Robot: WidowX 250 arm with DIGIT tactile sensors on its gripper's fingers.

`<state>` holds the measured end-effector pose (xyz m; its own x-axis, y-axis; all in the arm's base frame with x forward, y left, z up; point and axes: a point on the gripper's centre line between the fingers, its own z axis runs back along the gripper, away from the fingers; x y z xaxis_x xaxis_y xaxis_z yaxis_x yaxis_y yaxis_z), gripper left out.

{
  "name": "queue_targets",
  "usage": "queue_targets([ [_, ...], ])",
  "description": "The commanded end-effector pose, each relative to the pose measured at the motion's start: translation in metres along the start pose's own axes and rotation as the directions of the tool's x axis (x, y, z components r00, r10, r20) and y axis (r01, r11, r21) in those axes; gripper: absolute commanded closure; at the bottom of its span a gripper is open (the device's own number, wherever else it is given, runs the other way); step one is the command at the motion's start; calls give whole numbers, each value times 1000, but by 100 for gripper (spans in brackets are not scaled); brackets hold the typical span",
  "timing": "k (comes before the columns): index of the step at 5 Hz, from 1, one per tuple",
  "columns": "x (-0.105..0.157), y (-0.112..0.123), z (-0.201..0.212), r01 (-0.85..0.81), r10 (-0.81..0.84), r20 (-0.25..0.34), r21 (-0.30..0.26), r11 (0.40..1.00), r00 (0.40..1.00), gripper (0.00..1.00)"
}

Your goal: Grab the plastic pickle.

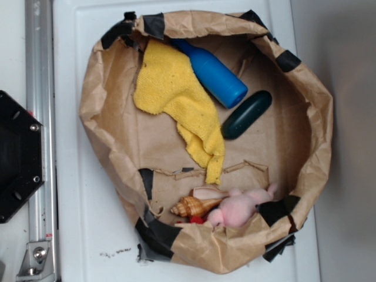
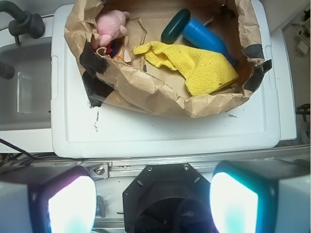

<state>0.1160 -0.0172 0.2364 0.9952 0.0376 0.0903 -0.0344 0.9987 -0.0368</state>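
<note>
The pickle (image 1: 247, 114), a glossy dark-green capsule, lies diagonally in the crumpled paper bag (image 1: 94, 117), touching the bottle (image 1: 212, 73); beside them sits a nubbly yellow cloth (image 1: 176, 97). The gripper (image 2: 153, 204) is spread wide, empty.

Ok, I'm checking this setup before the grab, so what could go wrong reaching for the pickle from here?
1. The pickle lies right against the blue bottle, so a finger may knock or catch the bottle.
2. The yellow cloth lies near its lower end and could get snagged.
3. The paper bag's crumpled wall rises around everything, so the open gripper, now outside it, might clip the wall.
</note>
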Motion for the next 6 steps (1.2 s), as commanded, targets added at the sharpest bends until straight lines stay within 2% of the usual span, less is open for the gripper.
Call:
queue_targets([
  [1, 0, 0, 0, 0, 0, 0, 0, 1000, 1000, 0],
  [2, 41, 15, -34, -189, 188, 59, 12, 982, 980, 0],
  [3, 64, 18, -63, -273, 276, 13, -93, 957, 961, 0],
  [4, 95, 37, -110, -496, 498, 12, -73, 865, 867, 0],
  [5, 128, 37, -145, -473, 475, 45, -43, 880, 879, 0],
  [6, 151, 28, -163, -515, 521, 40, -101, 851, 853, 0],
])
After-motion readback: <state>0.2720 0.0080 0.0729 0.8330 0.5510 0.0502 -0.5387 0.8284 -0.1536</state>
